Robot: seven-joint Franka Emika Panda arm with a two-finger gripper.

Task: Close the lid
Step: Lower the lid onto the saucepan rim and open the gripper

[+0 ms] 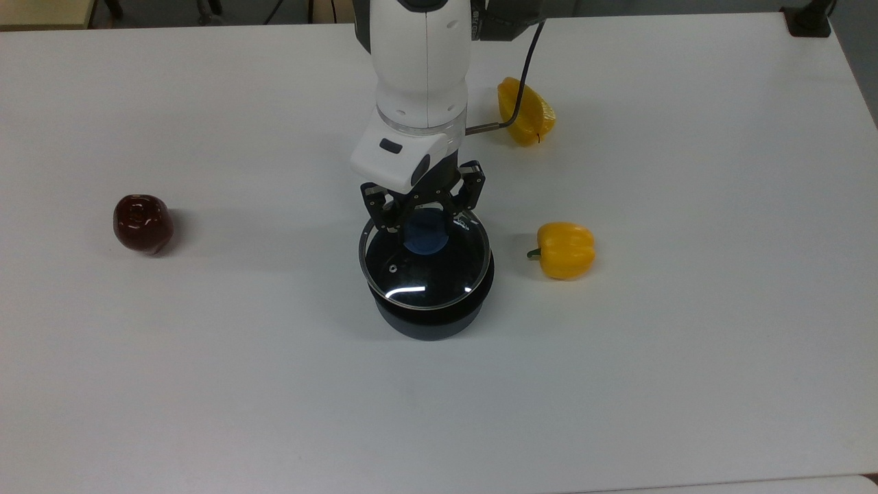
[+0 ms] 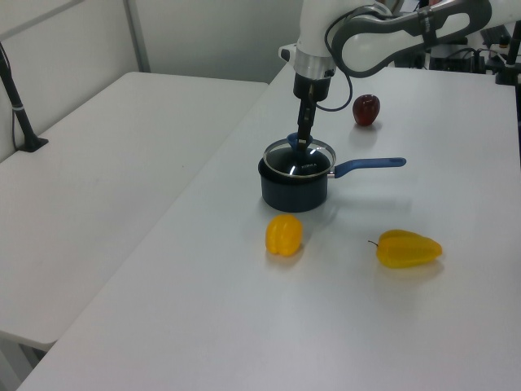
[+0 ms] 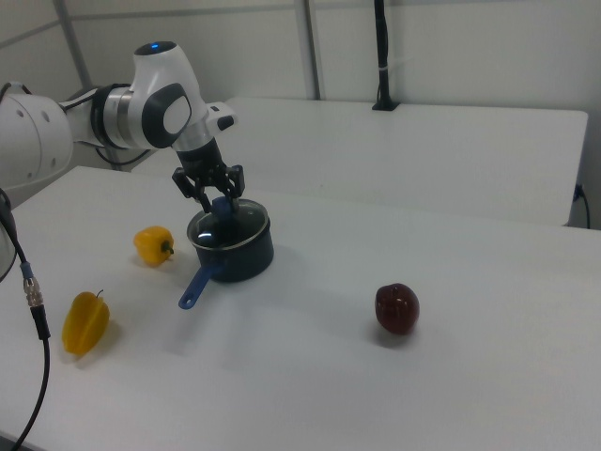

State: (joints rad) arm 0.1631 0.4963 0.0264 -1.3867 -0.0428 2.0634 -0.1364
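Note:
The round glass lid (image 1: 426, 271) (image 2: 299, 160) (image 3: 230, 228) with a metal rim and blue knob (image 1: 425, 234) hangs just over the mouth of the dark saucepan (image 1: 429, 317) (image 2: 293, 191) (image 3: 246, 261). It almost lines up with the pan's rim, sitting slightly toward the top view's left. My gripper (image 1: 424, 223) (image 2: 302, 142) (image 3: 219, 200) points straight down and is shut on the lid's knob. The pan's long blue handle (image 2: 370, 164) (image 3: 195, 286) sticks out to the left view's right.
A yellow pepper (image 1: 564, 250) lies close to the pan on the top view's right. A second yellow pepper (image 1: 524, 112) sits farther back, near the arm's cable. A dark red apple (image 1: 142, 223) rests far to the top view's left on the white table (image 1: 686, 343).

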